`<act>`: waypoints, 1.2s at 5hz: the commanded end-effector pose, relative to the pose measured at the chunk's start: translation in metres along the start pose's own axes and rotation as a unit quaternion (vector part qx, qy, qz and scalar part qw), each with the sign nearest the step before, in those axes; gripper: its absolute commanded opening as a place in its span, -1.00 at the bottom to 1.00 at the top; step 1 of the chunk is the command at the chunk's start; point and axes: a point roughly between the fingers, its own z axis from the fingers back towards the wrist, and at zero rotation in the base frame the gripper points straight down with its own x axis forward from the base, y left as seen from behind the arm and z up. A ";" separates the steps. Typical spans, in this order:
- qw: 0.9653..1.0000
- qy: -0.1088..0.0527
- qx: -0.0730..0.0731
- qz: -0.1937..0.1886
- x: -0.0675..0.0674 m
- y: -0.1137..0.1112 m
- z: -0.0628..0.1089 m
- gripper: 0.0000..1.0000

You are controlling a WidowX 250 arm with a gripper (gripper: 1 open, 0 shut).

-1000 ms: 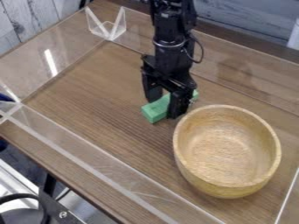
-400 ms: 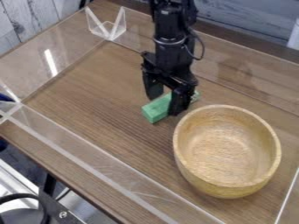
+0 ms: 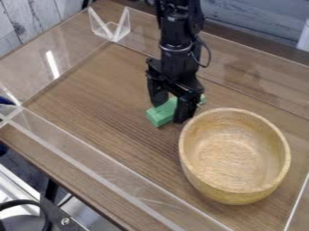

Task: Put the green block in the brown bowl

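The end effector (image 3: 172, 102) is held wide open, pointing straight down, straddling the green block (image 3: 161, 114) so it can be gripped. The block is not yet grasped and rests on the tabletop (image 3: 97, 99) beside the brown bowl (image 3: 236, 153).

Wood-grain table (image 3: 85, 99) lying w/ clear acrylic walls (image 3: 72, 149) standing round its edges — small clear bracket (image 3: 111, 27) sitting at far end, black cable (image 3: 24, 217) curling bottom-left.

Grainy matt wooden bowl (image 3: 234, 153) — glossy clear acrylic walls (image 3: 72, 161), wood-grain tabletop (image 3: 97, 99)
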 end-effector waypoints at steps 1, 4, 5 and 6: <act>1.000 -0.028 0.010 -0.003 0.005 -0.001 0.020 1.00; 0.999 -0.033 0.012 0.003 0.011 0.000 0.027 -1.00; 0.999 -0.047 0.015 0.003 0.015 -0.002 0.043 -1.00; 0.997 -0.069 0.020 0.002 0.024 -0.007 0.069 -1.00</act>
